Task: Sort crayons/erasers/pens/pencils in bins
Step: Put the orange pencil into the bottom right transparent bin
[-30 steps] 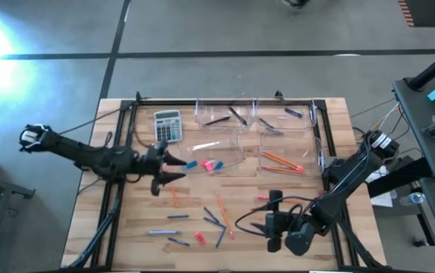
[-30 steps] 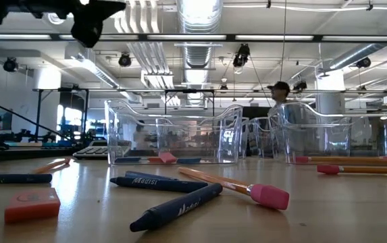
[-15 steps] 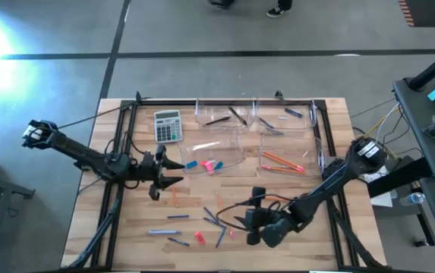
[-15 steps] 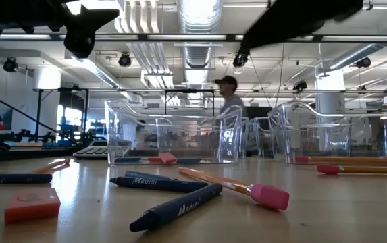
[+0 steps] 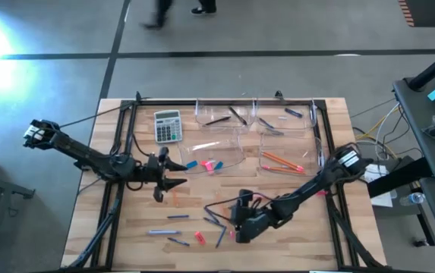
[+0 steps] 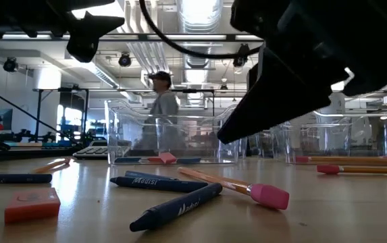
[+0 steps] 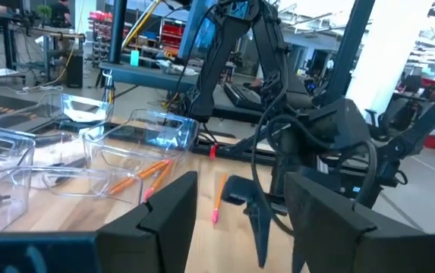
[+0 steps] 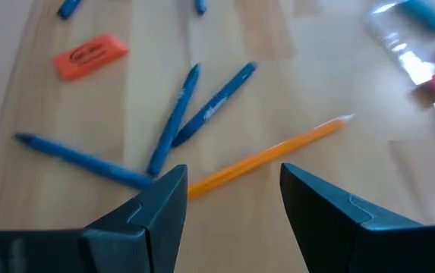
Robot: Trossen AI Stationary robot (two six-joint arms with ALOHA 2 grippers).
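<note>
High view: both arms over the worktop [image 5: 331, 235], right one reaching for loose stationery.

Largest first: the wooden worktop carries four clear bins [image 5: 221, 148] grouped at its far side so sorted items stay apart; one already holds pencils [image 5: 282, 161], another holds small erasers [image 5: 211, 164], and the two farthest hold dark sticks. A grey calculator [image 5: 168, 126] sits beside them. The right gripper [image 5: 241, 226] hangs low over the near scatter, its fingers spread with an orange pencil [image 8: 266, 158] lying on the wood between them, likely lined up to pick it. Blue crayons [image 8: 178, 121] cross just beside that pencil, and an orange-pink eraser [image 8: 90, 55] lies apart, all unsorted. The left gripper [image 5: 173, 171] waits near the eraser bin, fingers apart, holding nothing.
</note>
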